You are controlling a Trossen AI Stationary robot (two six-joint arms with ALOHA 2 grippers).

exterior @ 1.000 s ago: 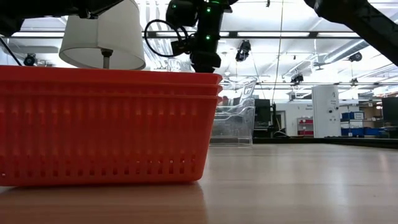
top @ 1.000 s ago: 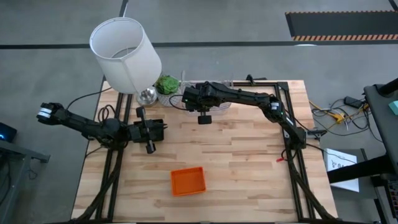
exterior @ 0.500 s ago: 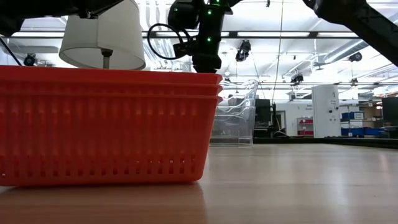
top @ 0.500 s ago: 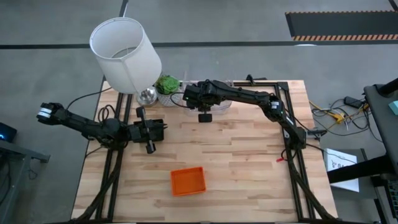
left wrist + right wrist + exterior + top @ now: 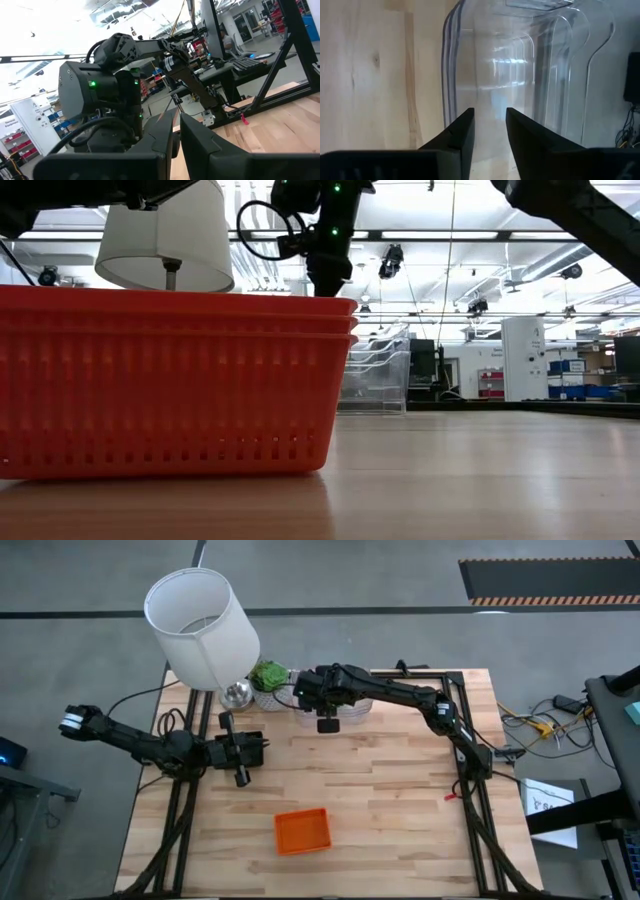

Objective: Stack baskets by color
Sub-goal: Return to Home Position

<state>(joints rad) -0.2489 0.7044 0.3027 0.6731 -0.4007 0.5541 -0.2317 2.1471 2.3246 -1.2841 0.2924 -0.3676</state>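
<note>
A stack of red-orange baskets (image 5: 302, 830) stands on the table near its front edge and fills the low view's left (image 5: 170, 380). A nested stack of clear baskets (image 5: 352, 705) (image 5: 375, 370) rests at the far edge. My right gripper (image 5: 489, 125) hangs over the clear stack (image 5: 520, 65), pointing steeply down, fingers open, with nothing between them. In the low view its tips are hidden behind the red rim. My left gripper (image 5: 175, 135) waits shut at the table's left (image 5: 262, 746), holding nothing.
A white lampshade (image 5: 200, 625) stands over the far left corner, with a shiny lamp base (image 5: 236, 693) and a small green plant (image 5: 268, 675) beside the clear stack. Bare wood lies between the two stacks and to the right.
My right gripper has let go of the top clear basket. That basket stood tilted and raised above the clear stack a second ago. It has dropped and now sits nested and level with the others.
</note>
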